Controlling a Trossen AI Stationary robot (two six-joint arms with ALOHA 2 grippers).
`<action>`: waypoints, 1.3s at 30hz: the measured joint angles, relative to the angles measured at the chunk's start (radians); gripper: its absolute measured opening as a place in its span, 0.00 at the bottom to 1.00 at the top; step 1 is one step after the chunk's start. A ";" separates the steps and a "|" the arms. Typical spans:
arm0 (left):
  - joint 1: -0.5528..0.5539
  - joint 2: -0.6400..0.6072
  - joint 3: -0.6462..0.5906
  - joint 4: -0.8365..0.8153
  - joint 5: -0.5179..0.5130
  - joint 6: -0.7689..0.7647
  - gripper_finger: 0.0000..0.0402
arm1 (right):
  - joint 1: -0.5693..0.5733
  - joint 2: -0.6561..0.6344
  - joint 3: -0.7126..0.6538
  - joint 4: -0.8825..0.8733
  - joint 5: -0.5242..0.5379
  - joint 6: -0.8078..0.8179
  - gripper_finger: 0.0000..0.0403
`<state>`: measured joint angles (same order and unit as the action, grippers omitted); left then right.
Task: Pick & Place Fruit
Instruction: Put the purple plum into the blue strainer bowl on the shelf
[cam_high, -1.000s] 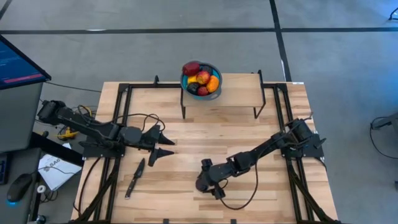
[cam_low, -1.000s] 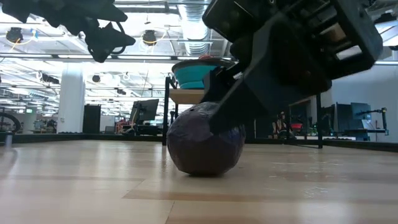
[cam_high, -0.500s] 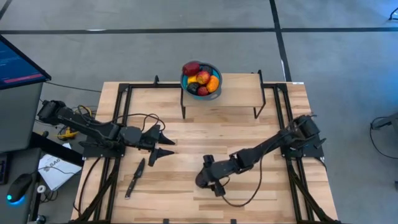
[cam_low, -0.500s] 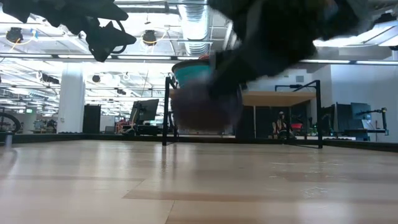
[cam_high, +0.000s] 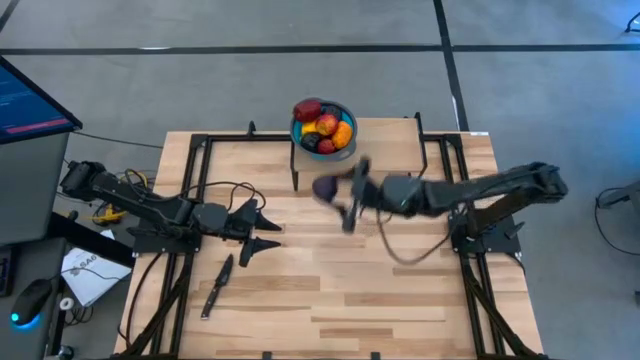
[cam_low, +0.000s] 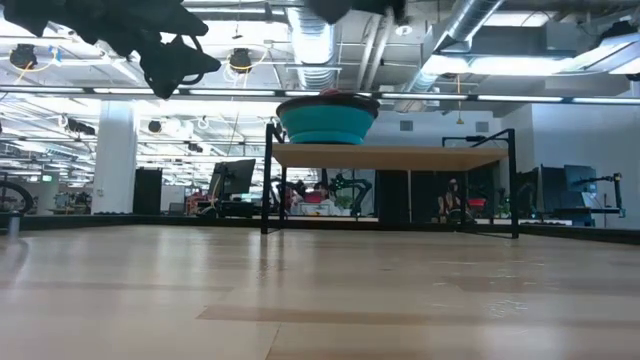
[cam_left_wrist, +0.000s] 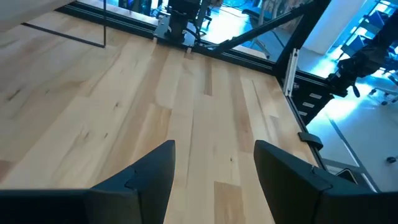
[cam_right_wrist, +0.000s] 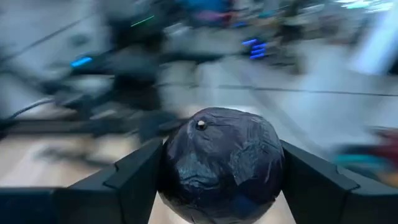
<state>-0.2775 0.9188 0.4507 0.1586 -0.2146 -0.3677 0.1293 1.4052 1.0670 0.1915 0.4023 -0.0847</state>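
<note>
Now lifted off the table toward the bowl: wrinkled dark purple fruit, clamped in right end effector.

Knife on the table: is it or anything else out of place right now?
The knife lies loose on the table's left front, near the waiting left gripper, and it is no fruit. Otherwise nothing is spilled: the right gripper holds a purple fruit just short of the bowl.
</note>
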 joint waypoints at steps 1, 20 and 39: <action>0.000 0.000 0.000 0.000 -0.001 0.010 0.53 | -0.030 -0.023 0.000 0.001 0.032 -0.001 0.70; 0.005 0.000 0.000 0.031 -0.163 0.126 0.53 | -0.417 0.123 0.105 0.099 -0.149 0.133 0.70; 0.003 0.000 0.000 0.040 -0.163 0.124 0.53 | -0.442 0.530 0.693 -0.395 -0.057 0.032 0.70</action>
<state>-0.2745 0.9188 0.4503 0.1990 -0.3774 -0.2432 -0.3126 1.9347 1.7604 -0.2037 0.3450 -0.0525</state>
